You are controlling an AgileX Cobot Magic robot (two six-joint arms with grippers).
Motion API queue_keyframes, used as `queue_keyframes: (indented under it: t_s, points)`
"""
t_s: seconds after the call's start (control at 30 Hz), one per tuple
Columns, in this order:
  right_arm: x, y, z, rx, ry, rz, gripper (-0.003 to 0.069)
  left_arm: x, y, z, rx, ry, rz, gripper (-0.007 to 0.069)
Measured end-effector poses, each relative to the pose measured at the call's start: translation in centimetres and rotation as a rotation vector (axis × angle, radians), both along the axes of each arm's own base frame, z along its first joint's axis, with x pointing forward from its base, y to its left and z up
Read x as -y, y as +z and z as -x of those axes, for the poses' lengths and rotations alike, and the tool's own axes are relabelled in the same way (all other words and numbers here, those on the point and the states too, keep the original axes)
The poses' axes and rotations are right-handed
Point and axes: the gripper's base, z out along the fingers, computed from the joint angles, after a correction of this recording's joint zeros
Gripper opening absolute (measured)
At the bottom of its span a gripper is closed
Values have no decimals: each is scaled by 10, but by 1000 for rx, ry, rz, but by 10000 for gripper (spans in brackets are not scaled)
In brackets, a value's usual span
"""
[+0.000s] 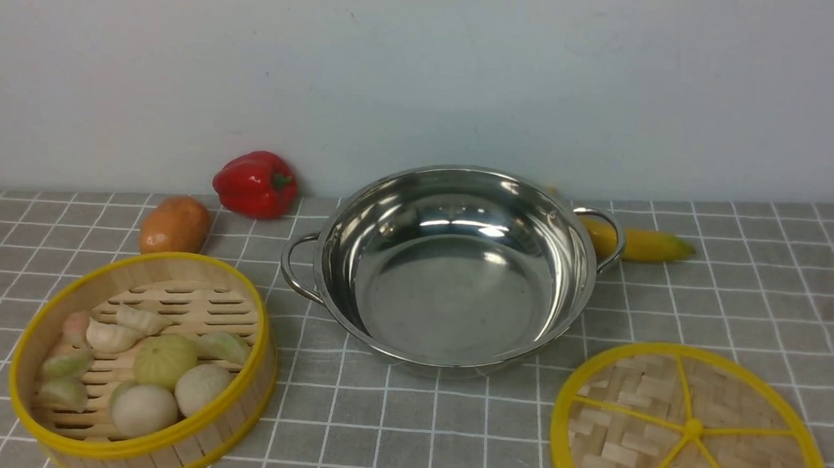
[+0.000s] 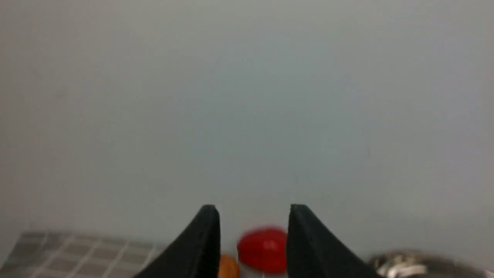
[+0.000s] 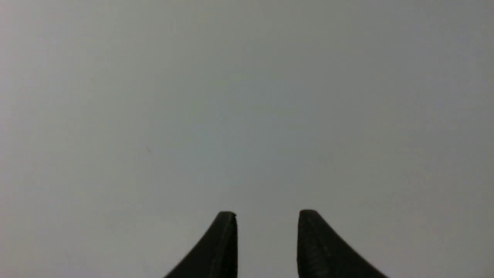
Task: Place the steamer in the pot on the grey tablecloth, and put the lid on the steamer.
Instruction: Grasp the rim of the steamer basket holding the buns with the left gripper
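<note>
**Item 1, steamer** [image 1: 192,303]. You find it upright and open-topped on the near left of the grey tablecloth [image 1: 751,287]. It holds pale buns and dumplings [image 1: 162,359] and stands near the pot's left handle, not in the pot. Only the front view shows it.

**Item 2, pot** [image 1: 449,295]. It sits mid-cloth, a shiny bowl with one looped handle to each side. The left wrist view catches only a blurred sliver of the pot [image 2: 424,264].

**Item 3, lid** [image 1: 693,429]. It lies flat on the cloth at the near right, spokes up. It is apart from the pot and well apart from the steamer, and the frame's lower edge cuts it off. Only the front view shows it.

**Item 4, bystanders.**
- The red pepper [image 1: 255,182] lies by the wall [image 1: 429,66].
- The orange-brown fruit [image 1: 175,224] lies just behind the steamer.
- The banana [image 1: 644,244] lies behind the pot's right handle, which partly hides it.

**Item 5, left gripper** [image 2: 253,210]. You see it only in its own wrist view. Its two black fingers stand apart with nothing between them, aimed at the wall. Through the gap you see the red pepper [image 2: 262,249] and a sliver of the orange-brown fruit [image 2: 227,267] (far off, not gripped). A corner of the grey tablecloth [image 2: 77,251] also shows.

**Item 6, right gripper** [image 3: 266,214]. You see it only in its own wrist view. Its fingers stand apart and hold nothing, with plain wall behind them.
</note>
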Motion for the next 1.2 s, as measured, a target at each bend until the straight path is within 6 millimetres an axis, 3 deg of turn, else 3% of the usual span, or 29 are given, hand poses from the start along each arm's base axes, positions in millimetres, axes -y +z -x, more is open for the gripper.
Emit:
queue_keyframes:
  t_s: [0.13, 0.37, 0.6, 0.83, 1.2]
  points:
    - [0, -6, -37, -393, 23, 85, 240, -1, -6, -37, -380, -52, -104, 243]
    - [-2, -30, -64, -690, 100, 153, 240, -33, -18, -71, -743, 161, -57, 243]
    - [-11, -33, -69, -699, 213, 142, 240, -76, -52, -88, -939, 331, 64, 243]
    - [-17, -30, -69, -672, 279, 138, 240, -78, -95, -116, -1072, 158, 82, 243]
    - [-19, -29, -68, -662, 304, 134, 240, -86, -134, -142, -1104, 130, 88, 243]
